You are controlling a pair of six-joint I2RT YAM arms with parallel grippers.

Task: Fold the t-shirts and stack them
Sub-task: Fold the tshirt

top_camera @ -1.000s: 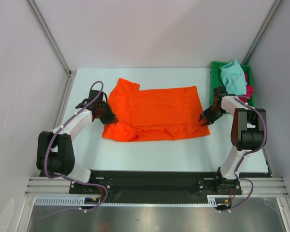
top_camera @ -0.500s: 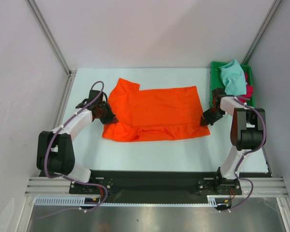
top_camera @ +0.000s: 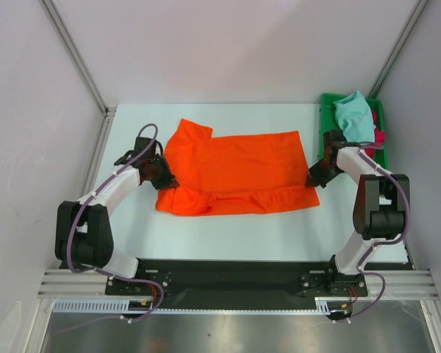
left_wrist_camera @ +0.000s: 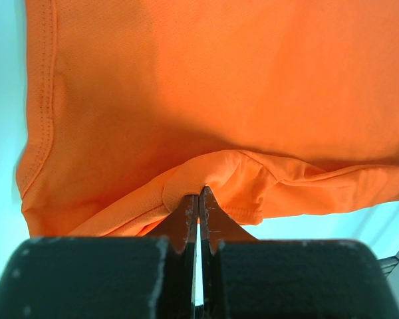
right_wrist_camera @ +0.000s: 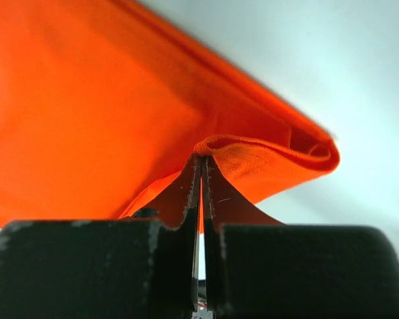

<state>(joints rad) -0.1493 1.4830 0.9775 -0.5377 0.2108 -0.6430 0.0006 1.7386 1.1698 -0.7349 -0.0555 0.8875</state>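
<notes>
The bright orange t-shirt point(top_camera: 235, 169) lies spread across the middle of the table, its near edge folded up. My left gripper point(top_camera: 162, 176) is at its left edge, shut on a fold of the orange cloth point(left_wrist_camera: 206, 174). My right gripper point(top_camera: 314, 176) is at the shirt's right edge, shut on a folded hem point(right_wrist_camera: 253, 156). The light teal t-shirt point(top_camera: 354, 118) lies bunched on top of the crimson red t-shirt point(top_camera: 379, 138) at the back right.
A green plastic tray point(top_camera: 326, 110) at the back right corner holds the teal and red shirts. Grey walls with metal posts enclose the table on three sides. The arm bases stand at the near edge.
My right gripper has shifted slightly toward the back with the orange hem, and the shirt's near right corner has not moved. The left gripper has stayed in place.
</notes>
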